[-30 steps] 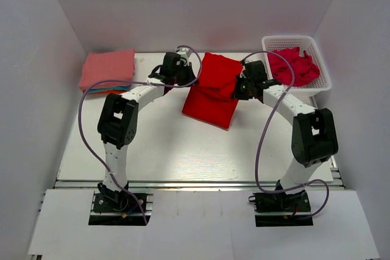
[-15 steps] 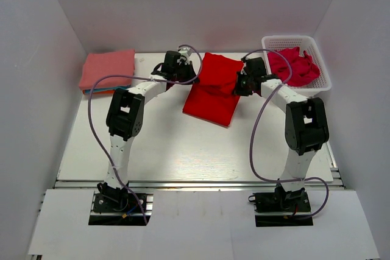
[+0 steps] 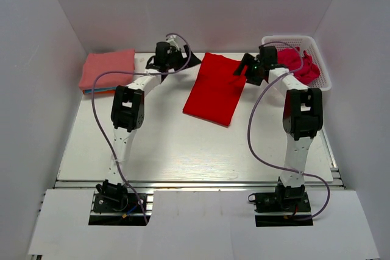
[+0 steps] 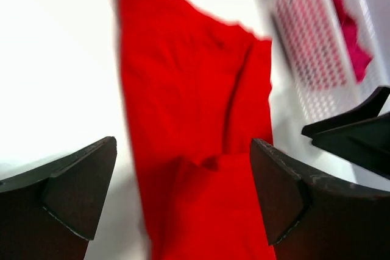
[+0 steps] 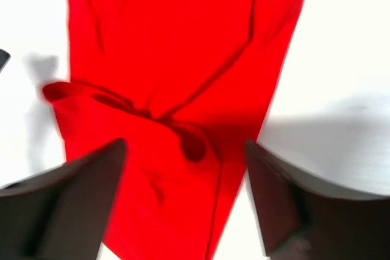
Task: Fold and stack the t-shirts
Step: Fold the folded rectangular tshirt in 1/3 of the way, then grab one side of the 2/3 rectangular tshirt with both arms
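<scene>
A bright red t-shirt (image 3: pixel 213 89) lies flat as a long folded strip in the middle of the table (image 3: pixel 158 138). My left gripper (image 3: pixel 186 60) hovers open just off its far left corner, and my right gripper (image 3: pixel 242 68) hangs open at its far right corner. In the left wrist view the red t-shirt (image 4: pixel 189 89) fills the space below the wide jaws of the left gripper (image 4: pixel 183 193), which hold nothing. The right wrist view shows creased red t-shirt cloth (image 5: pixel 177 59) under the right gripper (image 5: pixel 186 199), equally wide apart. A folded stack (image 3: pixel 108 70), salmon-pink on top, sits at the far left.
A white lattice basket (image 3: pixel 319 83) stands at the far right corner with a crumpled crimson-pink t-shirt (image 3: pixel 298 65) inside; the basket (image 4: pixel 304 53) also shows in the left wrist view. White walls close in the table on three sides.
Both grippers went from shut to open and let go of the red t-shirt's folded far edge. The shirt now lies flatter. Both arms drew back toward the far wall.
</scene>
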Available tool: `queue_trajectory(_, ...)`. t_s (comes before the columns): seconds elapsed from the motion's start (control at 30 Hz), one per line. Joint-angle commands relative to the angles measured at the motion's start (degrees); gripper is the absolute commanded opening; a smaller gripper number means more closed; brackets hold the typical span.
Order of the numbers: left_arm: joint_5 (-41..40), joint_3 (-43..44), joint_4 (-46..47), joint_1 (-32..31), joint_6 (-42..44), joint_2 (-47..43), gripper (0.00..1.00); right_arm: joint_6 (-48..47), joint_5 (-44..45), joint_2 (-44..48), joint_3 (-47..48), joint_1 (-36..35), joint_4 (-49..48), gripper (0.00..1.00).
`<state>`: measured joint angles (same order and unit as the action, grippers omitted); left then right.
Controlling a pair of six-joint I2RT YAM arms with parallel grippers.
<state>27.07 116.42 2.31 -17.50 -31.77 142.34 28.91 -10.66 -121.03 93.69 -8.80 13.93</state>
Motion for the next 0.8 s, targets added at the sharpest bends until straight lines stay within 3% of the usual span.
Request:
queue_trajectory(0.0,2.3,3.8,4.7,1.6,-4.3,-2.5,1.0,1.4,-5.4,3.5,3.0,0.9,-4.0,0.88)
queue_trajectory(0.2,4.0,-12.1,3.2,2.1,3.5,-12.8,1.0,-5.8,-13.9,9.1,-5.8,0.0,-5.2,0.9)
queue_trajectory(0.4,-0.7,-23.9,-11.9,-0.5,16.8,-23.8,1.0,-7.6,-11.2,17.2,-16.3,-2.3,-2.8,0.9)
queue_trajectory(0.57,-5.4,-40.4,-13.2,-1.7,19.5,-32.6,1.0,-6.9,-12.0,23.3,-28.0,-3.3,-2.4,0.9)
queue_trajectory(0.77,-4.0,-48.4,-11.9,-2.9,17.9,-34.2,1.0,-4.6,-16.1,23.9,-37.7,-5.9,-5.1,0.9)
